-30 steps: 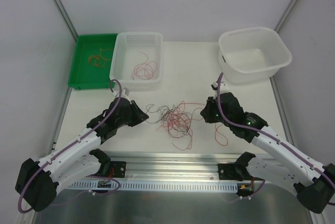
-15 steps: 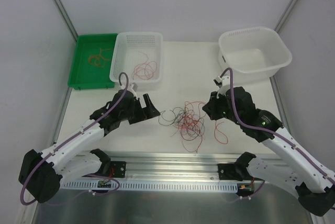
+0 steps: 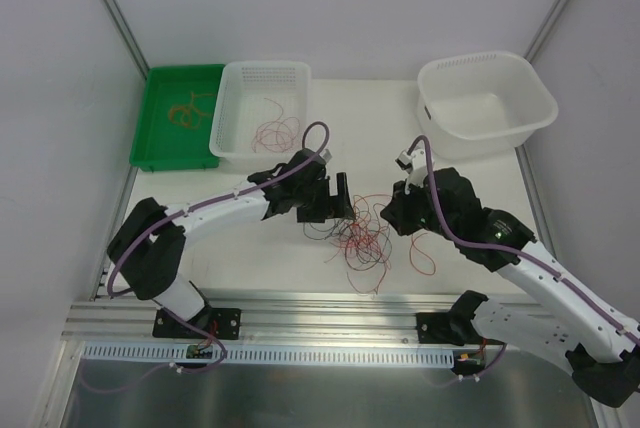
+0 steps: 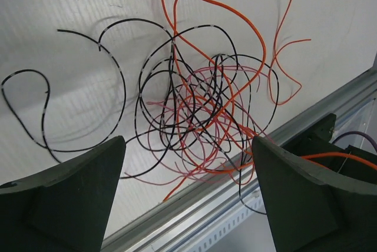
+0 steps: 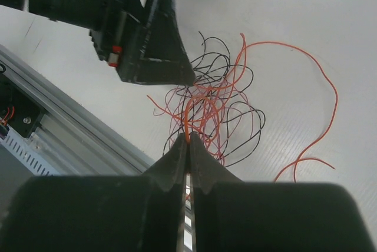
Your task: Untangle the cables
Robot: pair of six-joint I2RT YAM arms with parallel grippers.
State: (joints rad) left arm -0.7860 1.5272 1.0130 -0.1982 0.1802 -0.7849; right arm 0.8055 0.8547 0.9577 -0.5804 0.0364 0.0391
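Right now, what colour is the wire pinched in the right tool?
Orange-red wire, clearest in the right wrist view, pinched by the right tool.

The thin red, black and orange cables (image 4: 200, 110) have smooth, slightly shiny plastic sheathing. They lie on a white table top (image 4: 70, 5) of matt, finely ribbed sheet. The left gripper (image 4: 188, 140) has dark fingers (image 4: 70, 193) of matt plastic with a faintly grainy face; those of the right gripper (image 5: 187, 139) look equally dull and black. The silver rail (image 3: 330, 320) along the near edge is brushed metal. The green tray (image 3: 155, 148) is glossy plastic. The white perforated basket (image 3: 262, 67) and the white rounded tub (image 3: 470, 143) are smooth, satin-finished plastic.
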